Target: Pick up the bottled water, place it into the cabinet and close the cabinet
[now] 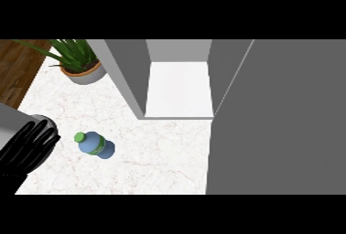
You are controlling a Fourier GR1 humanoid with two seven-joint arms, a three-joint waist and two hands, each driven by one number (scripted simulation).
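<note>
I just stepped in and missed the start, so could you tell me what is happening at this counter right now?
The robot is meant to put the bottled water into the cabinet and close it, but nothing is held yet. The bottle stands on the marble counter, with the left hand just beside it at the view's left edge, apparently not touching it. The cabinet stands open, its white shelf bare, and its grey door swung out to the right. A potted plant sits at the back left. The right hand is not visible.

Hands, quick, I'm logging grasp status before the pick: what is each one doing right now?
Left hand: open, fingers relaxed, holding nothing, beside the bottled water.
Right hand: not in view.
</note>
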